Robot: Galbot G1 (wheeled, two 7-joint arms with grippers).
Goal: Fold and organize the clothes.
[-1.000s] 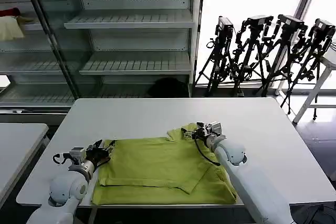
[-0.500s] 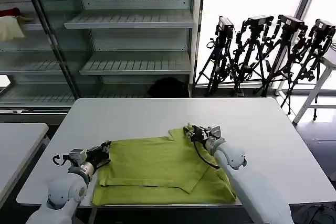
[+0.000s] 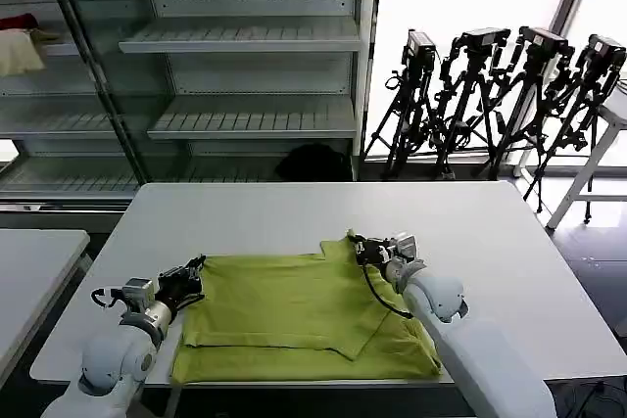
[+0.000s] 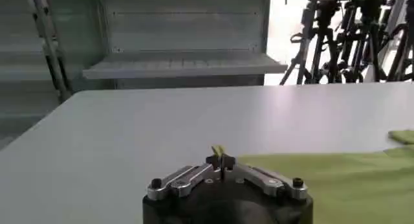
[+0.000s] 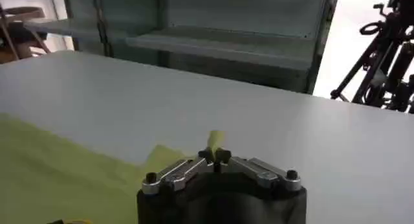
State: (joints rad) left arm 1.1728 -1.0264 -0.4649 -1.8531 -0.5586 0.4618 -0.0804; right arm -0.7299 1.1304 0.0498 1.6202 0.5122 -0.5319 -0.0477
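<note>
1. Head view: the lime T-shirt (image 3: 304,315) lies flat on the white counter (image 3: 294,208), close to the counter's near edge, with a folded panel already lying across its front part.
2. The left gripper (image 3: 182,281) sits at the shirt's far-left corner. In the left wrist view its jaws are closed on a small tab of the yellow-green cloth (image 4: 218,152).
3. The right gripper (image 3: 364,248) sits at the shirt's far-right corner, beside the neckline. In the right wrist view its jaws are likewise pinched shut on a fold of the fabric (image 5: 215,140).
4. Judged step: both corners of the shirt's far edge are held, ready to be lifted and carried toward the shirt's near hem to make a crosswise fold.
5. To do this well:
   - Raise both corners together and keep them level, so the far edge stays taut between the grippers and does not sag at the middle.
   - Travel at equal pace, so the fold line runs square to the shirt's sides.
   - Lift only enough to clear the lower layer, since dragging could disturb the panel already folded.
   - Lay the held edge in line with the near hem before releasing.
</note>
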